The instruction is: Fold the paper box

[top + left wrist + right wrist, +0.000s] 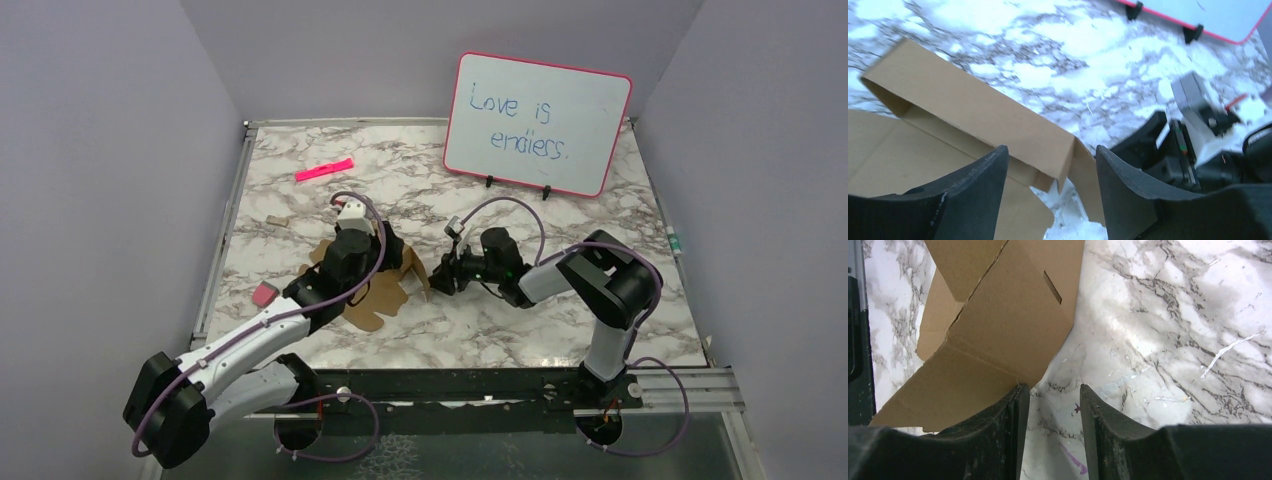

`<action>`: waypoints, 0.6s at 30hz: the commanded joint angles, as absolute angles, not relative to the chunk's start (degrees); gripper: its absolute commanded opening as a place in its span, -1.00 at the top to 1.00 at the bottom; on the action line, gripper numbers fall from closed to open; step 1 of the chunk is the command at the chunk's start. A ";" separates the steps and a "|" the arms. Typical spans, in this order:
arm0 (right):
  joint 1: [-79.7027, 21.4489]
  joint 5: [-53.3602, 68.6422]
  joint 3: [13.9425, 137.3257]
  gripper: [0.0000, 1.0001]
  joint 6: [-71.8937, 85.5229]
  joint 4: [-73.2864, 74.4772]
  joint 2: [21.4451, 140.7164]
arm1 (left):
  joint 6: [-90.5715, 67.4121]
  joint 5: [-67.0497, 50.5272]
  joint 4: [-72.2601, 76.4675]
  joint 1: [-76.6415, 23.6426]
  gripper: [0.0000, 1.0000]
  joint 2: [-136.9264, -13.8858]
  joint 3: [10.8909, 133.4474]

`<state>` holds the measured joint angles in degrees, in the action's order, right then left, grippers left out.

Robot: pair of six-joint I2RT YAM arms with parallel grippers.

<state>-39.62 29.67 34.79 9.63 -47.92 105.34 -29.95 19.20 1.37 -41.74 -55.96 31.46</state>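
The paper box is a brown cardboard sheet with creases and flaps, lying partly folded at mid-table. In the left wrist view one long flap stands raised over the flat sheet. My left gripper is open over the box's right corner, gripping nothing. In the top view it sits above the box. My right gripper is open just right of the box, its left fingertip at the cardboard's edge, with bare table between the jaws. In the top view it is at the box's right side.
A pink-rimmed whiteboard stands at the back right. A slim pink marker lies at the back left. A small pink block lies left of the box. A small cardboard scrap lies behind it. The table's metal rail runs along the near edge.
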 commanded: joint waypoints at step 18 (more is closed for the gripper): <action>-39.49 34.22 34.83 -0.04 9.97 -50.39 103.16 | -24.79 9.08 14.95 -8.72 -0.52 -69.98 37.62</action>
<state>-39.62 31.90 33.91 10.07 -48.60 104.51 -27.03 18.04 6.98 -12.69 -65.67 35.77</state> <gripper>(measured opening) 0.518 0.759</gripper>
